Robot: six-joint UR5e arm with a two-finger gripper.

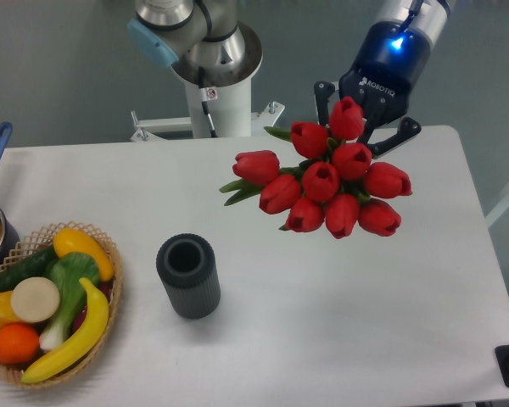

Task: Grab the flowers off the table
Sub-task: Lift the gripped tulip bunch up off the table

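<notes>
Camera view: gripper [360,119] pinched on the flowers [327,181], red heads lifted above the table [339,314].

Arm comes in from top right, gripper [360,108] pointing down toward the camera — jaws closed in on something, blue light glowing.

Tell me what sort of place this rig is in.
Most likely a robotics lab bench, not a home. The arm's base is bolted behind a bare white table, the wall behind is plain grey, and the items look like props: the flowers in the hand, a fruit basket, a dark cylinder.
</notes>
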